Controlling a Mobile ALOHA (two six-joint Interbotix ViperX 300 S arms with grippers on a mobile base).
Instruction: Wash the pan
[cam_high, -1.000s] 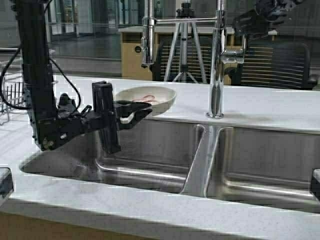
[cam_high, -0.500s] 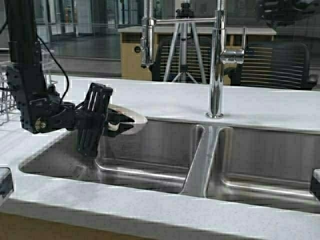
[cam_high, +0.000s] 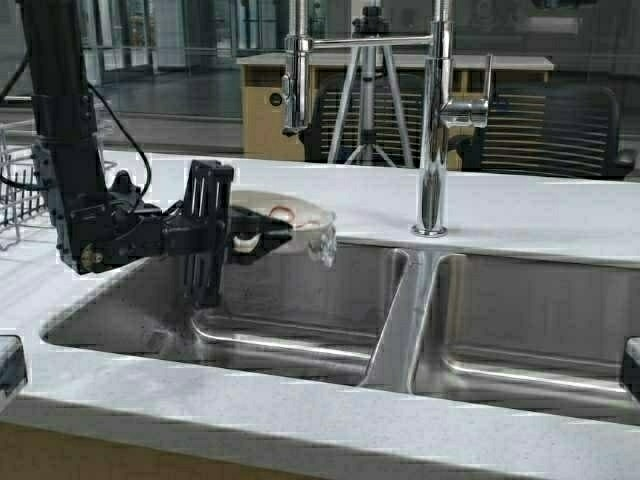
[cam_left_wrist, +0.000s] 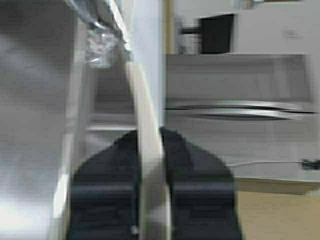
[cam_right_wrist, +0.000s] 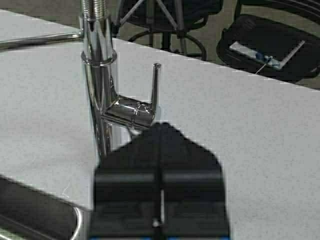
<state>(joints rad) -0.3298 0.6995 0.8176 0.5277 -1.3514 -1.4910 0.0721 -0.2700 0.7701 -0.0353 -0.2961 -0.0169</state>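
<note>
Now rinsing: pan tipped over the sink.
Left pincer (cam_high: 262, 238), clamped on the pan (cam_high: 290, 222), has swung it back; water spills off its rim.
Right pincer (cam_right_wrist: 160, 150), fingers together, hovers by the faucet lever (cam_right_wrist: 155, 85).

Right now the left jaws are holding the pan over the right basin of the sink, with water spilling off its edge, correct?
Not quite. The left gripper holds the pan over the left basin, not the right one; the high view shows it to the left of the sink divider. The rest stands: the jaws are shut on the pan, and water is spilling off its edge.
</note>
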